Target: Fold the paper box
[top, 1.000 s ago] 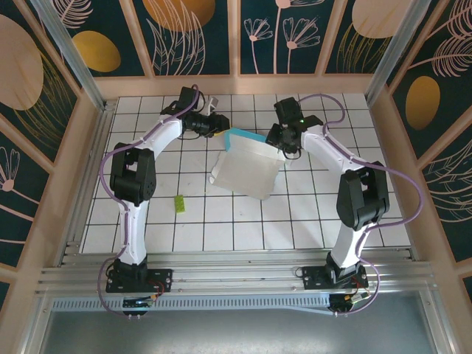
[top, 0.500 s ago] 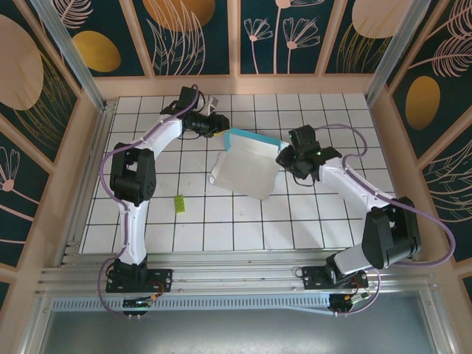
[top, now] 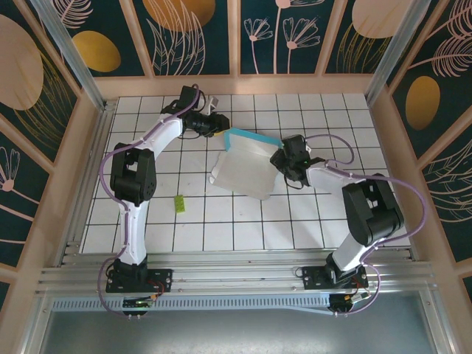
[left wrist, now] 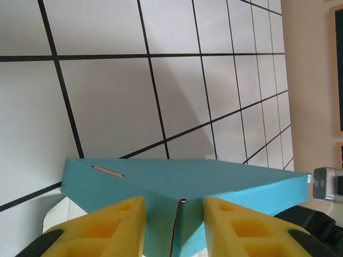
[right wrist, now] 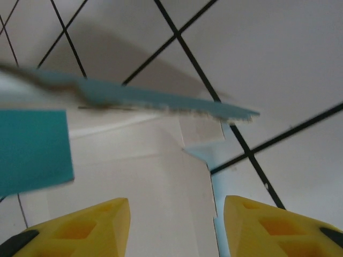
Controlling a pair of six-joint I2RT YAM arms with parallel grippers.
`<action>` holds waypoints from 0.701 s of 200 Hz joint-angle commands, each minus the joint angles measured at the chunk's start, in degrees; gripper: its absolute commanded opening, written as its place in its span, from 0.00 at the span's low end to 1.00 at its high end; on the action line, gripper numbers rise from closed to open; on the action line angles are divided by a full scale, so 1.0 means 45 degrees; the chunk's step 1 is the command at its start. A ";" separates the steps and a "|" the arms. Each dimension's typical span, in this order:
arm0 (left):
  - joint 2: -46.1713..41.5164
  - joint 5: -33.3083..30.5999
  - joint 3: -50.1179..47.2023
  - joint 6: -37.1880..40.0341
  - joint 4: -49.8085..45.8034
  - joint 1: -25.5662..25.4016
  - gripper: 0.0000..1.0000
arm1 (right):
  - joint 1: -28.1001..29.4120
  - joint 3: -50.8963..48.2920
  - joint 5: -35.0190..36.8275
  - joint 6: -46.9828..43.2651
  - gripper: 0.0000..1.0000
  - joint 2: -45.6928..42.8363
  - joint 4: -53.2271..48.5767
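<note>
Right arm has moved slightly and lowered near box's far-right corner. Right gripper [top: 281, 158] now sits at right edge of paper box [top: 247, 171], jaws spread, nothing between them. Box unmoved at table centre, whitish face up. Cyan flap [top: 254, 138] along far edge now shows further right than before - likely fold of far wall under way, not finished. Left gripper [top: 216, 124] unmoved, straddling flap's left end; cannot tell whether it pinches.

White tiled table [top: 221, 228], dark grid lines, yellow-green scrap [top: 179, 204] near-left - teal floral panels [top: 192, 29] around.
</note>
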 commanded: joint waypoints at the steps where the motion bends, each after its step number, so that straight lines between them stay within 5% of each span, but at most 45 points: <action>1: 0.0268 -0.0133 0.0394 0.0225 -0.0840 -0.0076 0.33 | 0.0043 -0.0494 0.0909 0.0254 0.51 0.0536 0.1779; 140: 0.0360 -0.0065 0.0852 0.0366 -0.1163 -0.0068 0.33 | -0.0360 -0.1296 0.0928 -0.0241 0.49 0.2145 0.5129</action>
